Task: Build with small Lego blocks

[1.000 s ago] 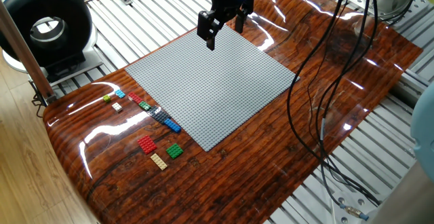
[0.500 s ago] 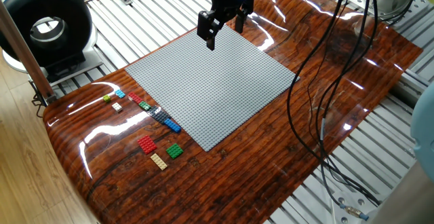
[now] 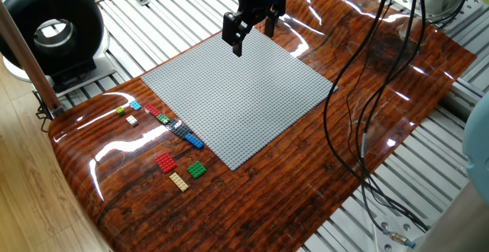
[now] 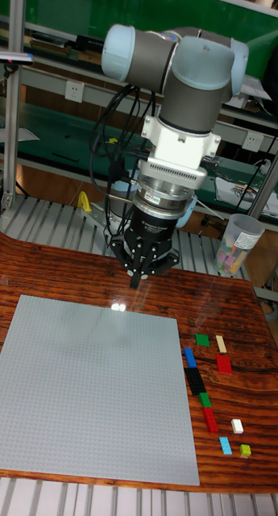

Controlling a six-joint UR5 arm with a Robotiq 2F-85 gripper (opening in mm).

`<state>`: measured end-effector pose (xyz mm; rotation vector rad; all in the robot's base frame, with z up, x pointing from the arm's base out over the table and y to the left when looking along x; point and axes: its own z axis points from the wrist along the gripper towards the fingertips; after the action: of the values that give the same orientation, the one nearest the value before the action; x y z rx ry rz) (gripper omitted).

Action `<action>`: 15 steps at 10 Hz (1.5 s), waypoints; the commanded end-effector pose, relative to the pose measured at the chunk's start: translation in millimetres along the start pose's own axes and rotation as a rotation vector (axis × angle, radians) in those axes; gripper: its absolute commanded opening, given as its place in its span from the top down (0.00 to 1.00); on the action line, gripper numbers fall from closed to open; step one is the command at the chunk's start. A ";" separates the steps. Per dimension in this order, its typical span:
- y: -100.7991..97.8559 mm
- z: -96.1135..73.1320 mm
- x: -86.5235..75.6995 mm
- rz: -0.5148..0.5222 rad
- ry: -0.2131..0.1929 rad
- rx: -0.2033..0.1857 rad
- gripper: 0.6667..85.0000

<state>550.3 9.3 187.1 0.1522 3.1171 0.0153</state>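
red, green, tan and blue lego blocks lay in a loose cluster on the wooden bench, just beside the grey baseplate's edge, none yet mounted. the end effector hung empty, fingers apart, over the plate's far edge, well apart from the blocks. a good pick would likely need a descent squarely over one outlying block, fingers straddling its sides.
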 end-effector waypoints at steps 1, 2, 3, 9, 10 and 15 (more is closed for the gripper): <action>44.3 8.9 -9.6 -0.025 -0.034 -0.077 0.84; 50.0 18.7 -13.1 -0.025 -0.050 -0.033 0.84; 49.9 23.5 -13.8 -0.036 -0.051 -0.009 0.84; 43.5 21.1 4.3 -0.221 0.026 0.000 0.83; 44.6 20.9 9.3 -0.256 0.044 -0.007 0.82; 54.8 19.7 23.2 -0.316 0.091 -0.056 0.79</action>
<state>539.3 57.5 165.6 -0.2819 3.1747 0.0443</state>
